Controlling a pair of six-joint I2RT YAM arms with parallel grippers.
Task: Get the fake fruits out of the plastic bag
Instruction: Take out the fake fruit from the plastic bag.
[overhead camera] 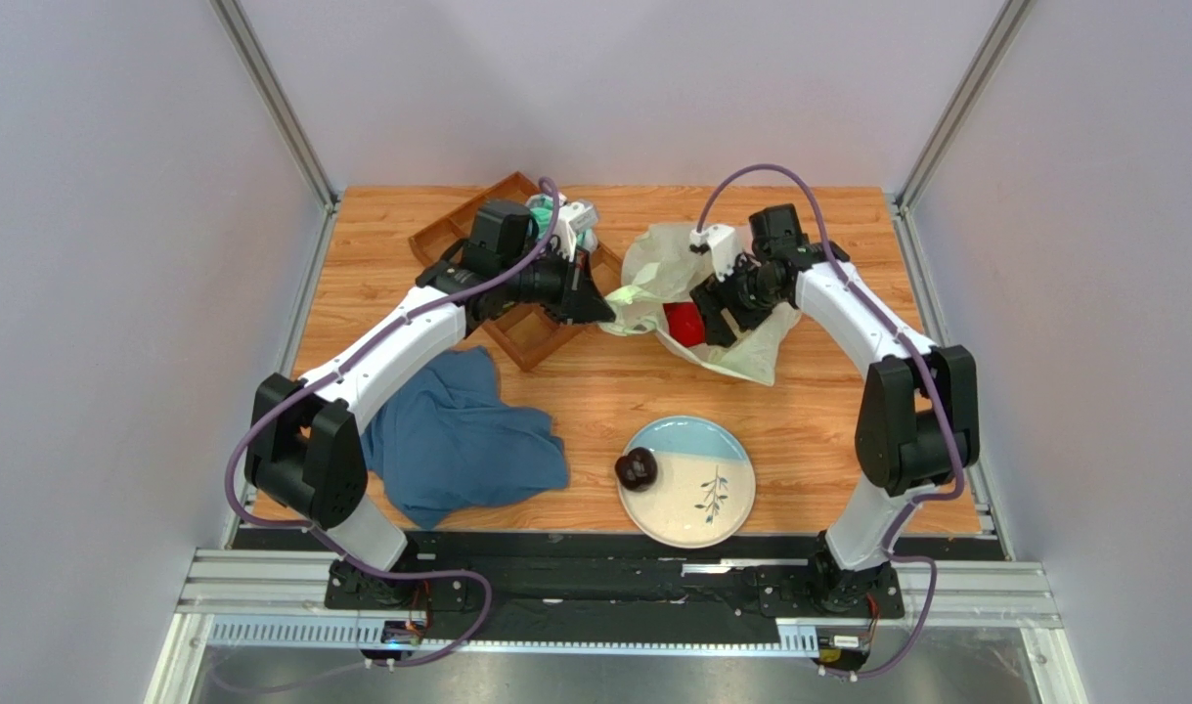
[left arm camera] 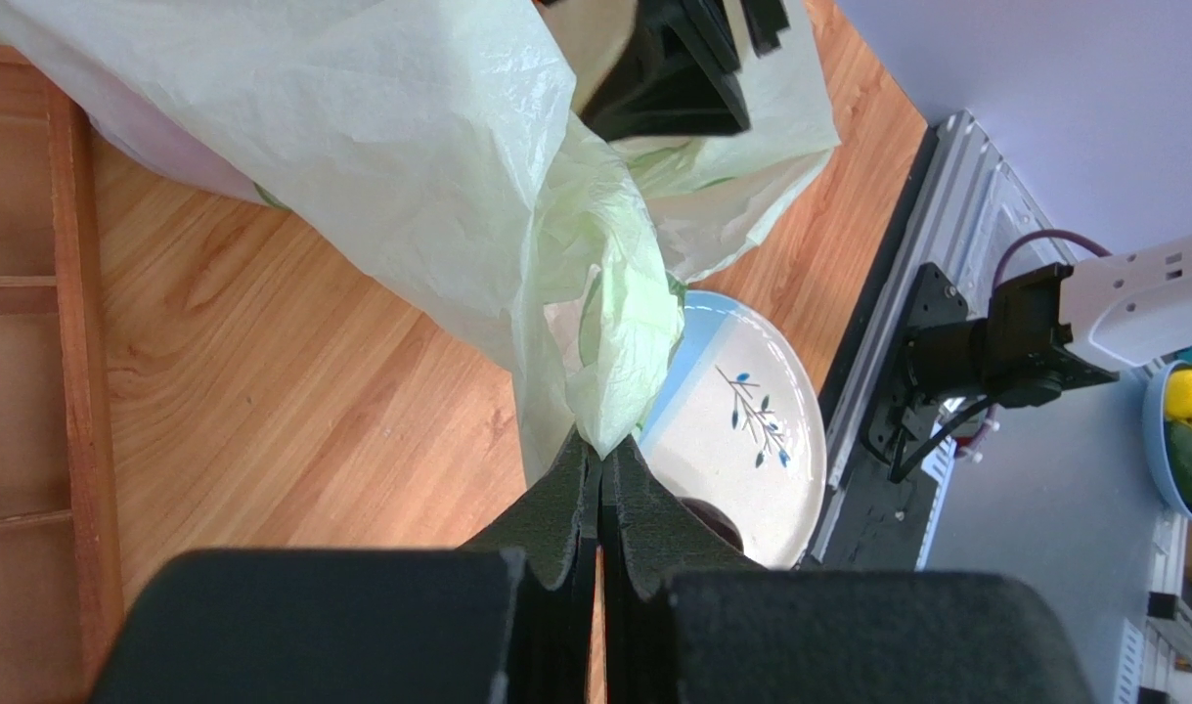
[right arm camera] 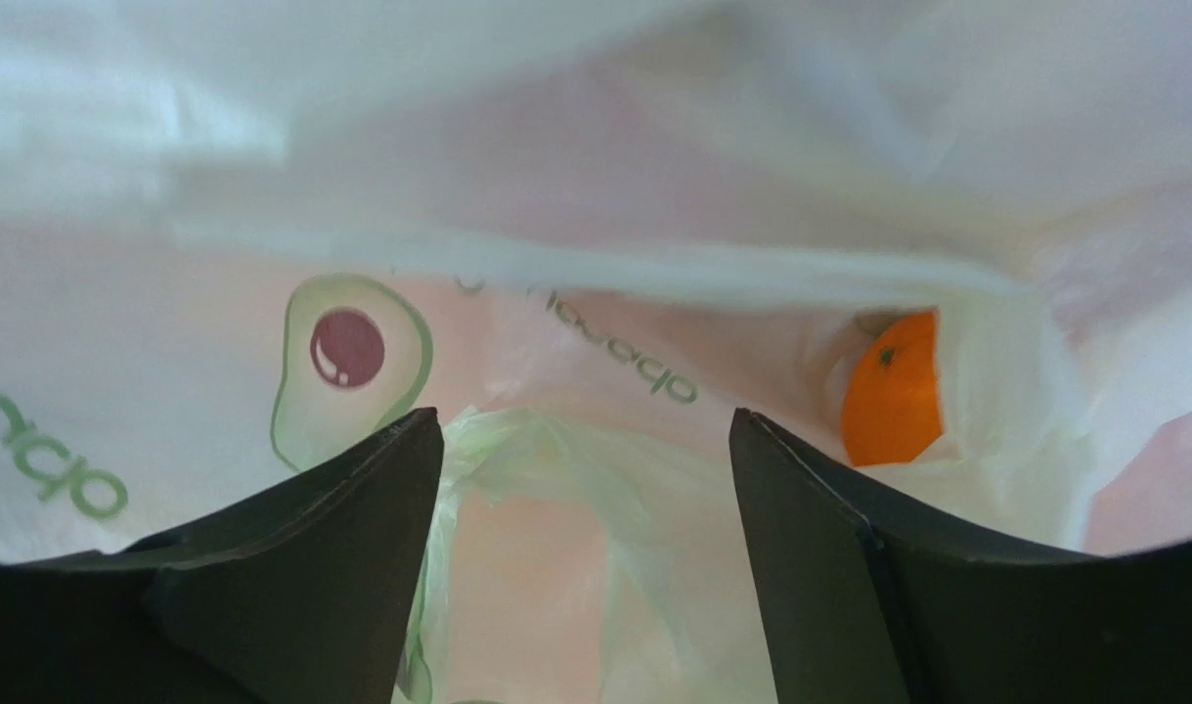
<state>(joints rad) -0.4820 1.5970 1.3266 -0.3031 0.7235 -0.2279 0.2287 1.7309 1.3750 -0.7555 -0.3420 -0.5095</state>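
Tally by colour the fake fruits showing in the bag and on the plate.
Red fruit: 1, in the plastic bag
Orange fruit: 1, in the bag
Dark purple-brown fruit: 1, on the plate
Total: 3 in view; the bag's folds may hide more.

Plastic bag (right arm camera: 704, 176) walls hemmed right gripper (right arm camera: 584, 426) all round; crumpled film filled gap ahead, fold half-screened orange (right arm camera: 892, 389)
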